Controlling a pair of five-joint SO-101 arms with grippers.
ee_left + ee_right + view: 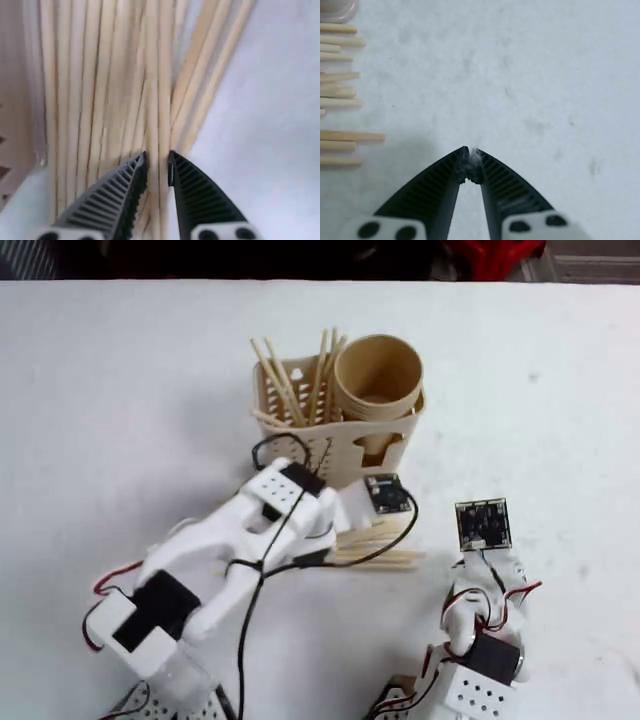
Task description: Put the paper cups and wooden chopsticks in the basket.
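Before the basket, loose wooden chopsticks lie flat.
Left gripper pinches two sticks, gap narrow; right gripper closed, empty. Sticks likely light, stiff, roll-prone; mid-length grip suits.

No text, number, label or sign can be read in any of the views. In the high view, the two small circuit boards mounted on the arms carry tiny markings, too small to make out. The basket has cut-out shapes in its front wall, but none of them reads as a letter or figure.
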